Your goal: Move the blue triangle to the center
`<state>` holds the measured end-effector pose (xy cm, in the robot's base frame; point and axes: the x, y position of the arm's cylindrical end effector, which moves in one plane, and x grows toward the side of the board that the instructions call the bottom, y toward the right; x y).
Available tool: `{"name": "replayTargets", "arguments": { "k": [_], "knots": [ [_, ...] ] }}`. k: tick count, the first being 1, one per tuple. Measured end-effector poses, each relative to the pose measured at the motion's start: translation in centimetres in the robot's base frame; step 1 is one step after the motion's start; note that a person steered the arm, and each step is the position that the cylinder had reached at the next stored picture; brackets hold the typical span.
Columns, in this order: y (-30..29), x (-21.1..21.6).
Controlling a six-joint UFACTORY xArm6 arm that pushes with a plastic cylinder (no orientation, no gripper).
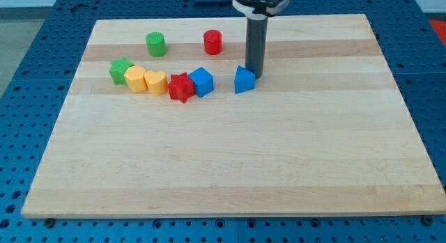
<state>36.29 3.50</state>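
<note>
The blue triangle (244, 80) lies on the wooden board (230, 166), a little above the board's middle. My tip (255, 75) is right beside it, at its upper right edge, touching or nearly touching it. The dark rod rises straight up from there to the view's top. A blue cube (201, 81) lies to the left of the triangle, with a gap between them.
A row runs left from the blue cube: a red star (181, 87), a yellow heart (155, 83), a yellow block (136, 79) and a green star (120, 70). A green cylinder (156, 44) and a red cylinder (212, 42) stand nearer the view's top.
</note>
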Motion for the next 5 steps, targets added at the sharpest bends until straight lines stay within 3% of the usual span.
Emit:
{"name": "replayTargets", "arguments": {
  "k": [1,3,5],
  "knots": [
    [0.5,0.0],
    [7.0,0.5],
    [5.5,1.2]
  ]
}}
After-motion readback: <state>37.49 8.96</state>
